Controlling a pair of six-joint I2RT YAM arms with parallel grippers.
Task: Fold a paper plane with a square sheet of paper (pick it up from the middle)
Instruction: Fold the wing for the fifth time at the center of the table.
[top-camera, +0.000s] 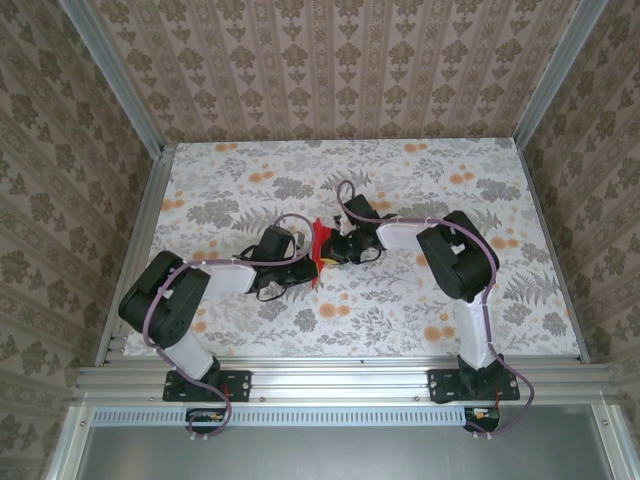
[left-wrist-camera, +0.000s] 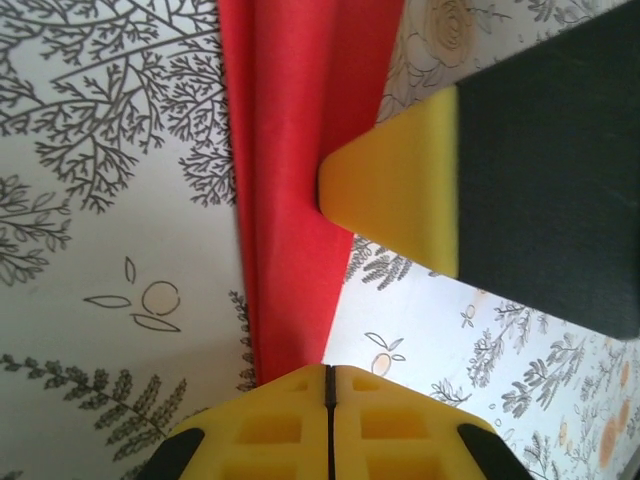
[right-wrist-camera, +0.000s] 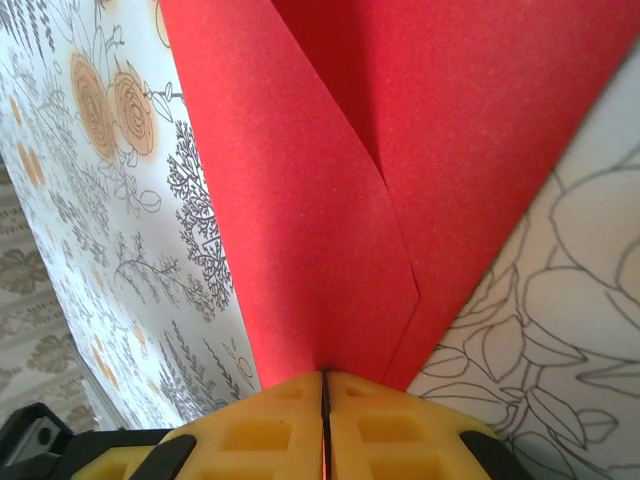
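The square sheet of paper is bright red and folded into long layers, and it sits mid-table between both grippers. My left gripper meets it from the lower left. In the left wrist view the paper narrows down to the seam of the left gripper, whose jaws are shut on its tip. A yellow fingertip of the right gripper touches the paper's right edge. My right gripper comes in from the right. In the right wrist view the right gripper is shut on the paper, with red showing in the seam.
The table has a floral cloth and is walled by patterned panels on three sides. An aluminium rail runs along the near edge by the arm bases. Both arms reach inward, elbows out towards the sides.
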